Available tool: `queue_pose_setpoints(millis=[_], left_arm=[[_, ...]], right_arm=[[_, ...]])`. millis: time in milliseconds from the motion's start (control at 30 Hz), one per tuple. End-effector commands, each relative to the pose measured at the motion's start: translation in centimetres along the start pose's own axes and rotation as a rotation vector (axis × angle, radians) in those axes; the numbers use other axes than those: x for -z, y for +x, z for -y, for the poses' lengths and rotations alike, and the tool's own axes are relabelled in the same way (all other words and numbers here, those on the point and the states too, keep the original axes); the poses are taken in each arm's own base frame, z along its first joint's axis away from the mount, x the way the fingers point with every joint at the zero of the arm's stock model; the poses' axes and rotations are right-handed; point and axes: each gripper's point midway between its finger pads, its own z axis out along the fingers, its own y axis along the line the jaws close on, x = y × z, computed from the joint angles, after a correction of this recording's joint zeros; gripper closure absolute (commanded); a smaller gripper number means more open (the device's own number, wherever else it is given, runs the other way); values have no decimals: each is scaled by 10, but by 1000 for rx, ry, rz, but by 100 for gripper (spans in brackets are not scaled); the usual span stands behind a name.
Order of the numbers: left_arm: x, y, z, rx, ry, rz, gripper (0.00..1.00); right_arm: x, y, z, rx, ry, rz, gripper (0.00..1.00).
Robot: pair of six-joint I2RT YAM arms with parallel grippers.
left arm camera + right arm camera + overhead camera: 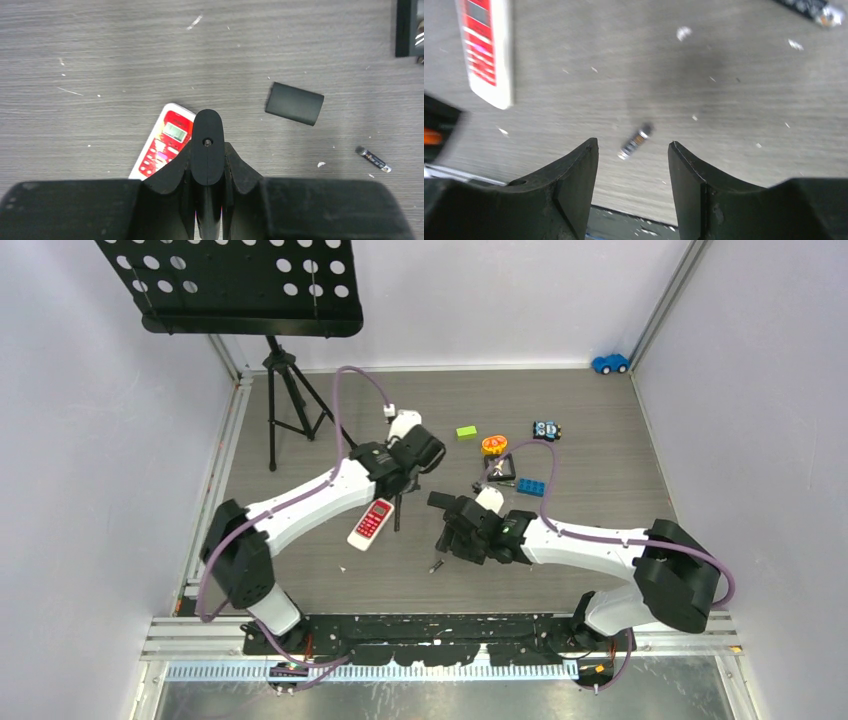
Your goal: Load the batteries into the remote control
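Note:
A red-and-white remote (371,524) lies face up on the table and also shows in the left wrist view (165,142) and the right wrist view (486,50). My left gripper (400,490) is shut on a slim black bar-shaped remote (207,145) and holds it on end just right of the red one. My right gripper (448,538) is open and empty. A dark battery (636,140) lies on the table just beyond the gap between its fingers. It shows in the top view (436,565). Another dark battery (814,7) lies farther off. The left wrist view shows one battery (373,159).
A flat black battery cover lies right of the held remote. A green block (466,432), an orange disc (494,445), a blue brick (531,486) and a small toy car (546,430) lie behind. A music stand's tripod (285,400) is at the back left.

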Motion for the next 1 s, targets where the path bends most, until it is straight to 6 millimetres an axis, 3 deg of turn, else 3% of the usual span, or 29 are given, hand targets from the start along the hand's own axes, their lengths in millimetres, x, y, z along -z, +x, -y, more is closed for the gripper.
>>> queue_pose_setpoints(millis=[0, 200, 500, 633, 967], left_arm=[[18, -26, -16, 50, 38, 100, 100], [22, -28, -35, 97, 64, 131, 100], [26, -32, -61, 139, 68, 170, 100], [25, -30, -72, 153, 75, 175, 100], [23, -28, -85, 180, 100, 198, 100]], right_arm=[[8, 41, 32, 9, 124, -184, 40], [9, 54, 20, -24, 86, -204, 37], [-10, 45, 0, -88, 136, -139, 38], [-21, 45, -4, -107, 197, -119, 44], [-29, 47, 2, -62, 406, -107, 71]])
